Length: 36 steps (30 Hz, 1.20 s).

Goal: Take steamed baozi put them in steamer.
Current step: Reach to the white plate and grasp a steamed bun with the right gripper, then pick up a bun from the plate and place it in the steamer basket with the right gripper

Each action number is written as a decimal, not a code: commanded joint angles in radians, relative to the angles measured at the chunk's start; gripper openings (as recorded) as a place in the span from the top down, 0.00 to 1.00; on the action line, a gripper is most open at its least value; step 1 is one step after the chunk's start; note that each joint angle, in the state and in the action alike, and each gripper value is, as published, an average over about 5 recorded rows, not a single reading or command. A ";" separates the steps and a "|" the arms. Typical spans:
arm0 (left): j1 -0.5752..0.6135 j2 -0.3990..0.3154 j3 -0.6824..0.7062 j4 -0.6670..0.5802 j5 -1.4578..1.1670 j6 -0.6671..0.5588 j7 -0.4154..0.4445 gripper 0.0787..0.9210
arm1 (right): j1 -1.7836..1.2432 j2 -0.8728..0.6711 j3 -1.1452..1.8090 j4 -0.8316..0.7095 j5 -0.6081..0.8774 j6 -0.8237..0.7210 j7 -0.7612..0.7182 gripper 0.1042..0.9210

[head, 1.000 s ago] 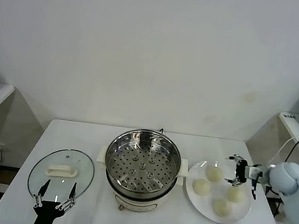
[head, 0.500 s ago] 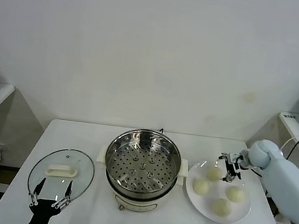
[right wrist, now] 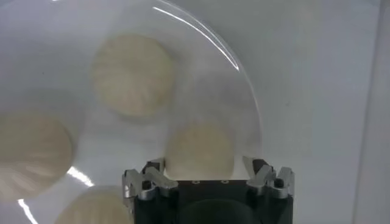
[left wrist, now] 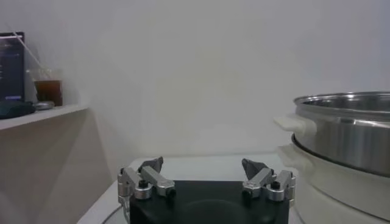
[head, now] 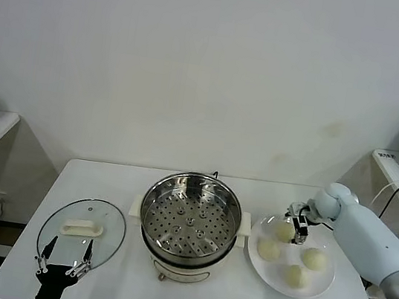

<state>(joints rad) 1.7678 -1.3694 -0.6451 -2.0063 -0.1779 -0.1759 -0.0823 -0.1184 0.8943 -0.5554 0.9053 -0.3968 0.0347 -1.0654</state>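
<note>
Baozi, four small cream-white dough buns (head: 268,248) on the flat white plate (head: 320,285) at the frame's lower right beside the shiny steel steamer (head: 190,217), look soft, light, round with no long axis, pleats up, best pinched gently across the sides by the right gripper (head: 294,222), spread above the rearmost bun (right wrist: 200,148).
</note>
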 commanded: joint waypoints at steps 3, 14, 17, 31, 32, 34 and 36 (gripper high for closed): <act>-0.003 0.000 -0.001 -0.001 0.000 0.000 0.000 0.12 | 0.031 0.019 -0.050 -0.026 0.008 -0.007 -0.009 0.31; -0.001 0.000 -0.002 -0.008 -0.001 0.001 0.002 0.12 | 0.062 -0.011 -0.099 0.020 0.065 -0.007 -0.020 0.48; 0.001 0.001 -0.002 -0.012 -0.002 0.001 0.002 0.12 | 0.092 -0.037 -0.131 0.059 0.105 -0.010 -0.024 0.49; -0.009 0.021 -0.004 -0.035 -0.023 0.002 0.006 0.12 | 0.662 -0.107 -0.472 0.310 0.513 0.055 -0.074 0.47; -0.010 0.023 -0.005 -0.037 -0.026 0.003 0.006 0.12 | 0.703 -0.085 -0.502 0.316 0.530 0.066 -0.077 0.47; -0.013 0.026 -0.009 -0.040 -0.031 0.003 0.007 0.12 | 0.754 -0.047 -0.548 0.328 0.559 0.081 -0.079 0.46; -0.014 0.027 -0.014 -0.042 -0.035 0.004 0.007 0.12 | 0.788 0.003 -0.591 0.342 0.596 0.096 -0.071 0.46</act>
<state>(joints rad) 1.7568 -1.3446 -0.6527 -2.0445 -0.2058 -0.1734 -0.0759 0.3773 0.8268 -0.9390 1.1579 -0.0001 0.0833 -1.1306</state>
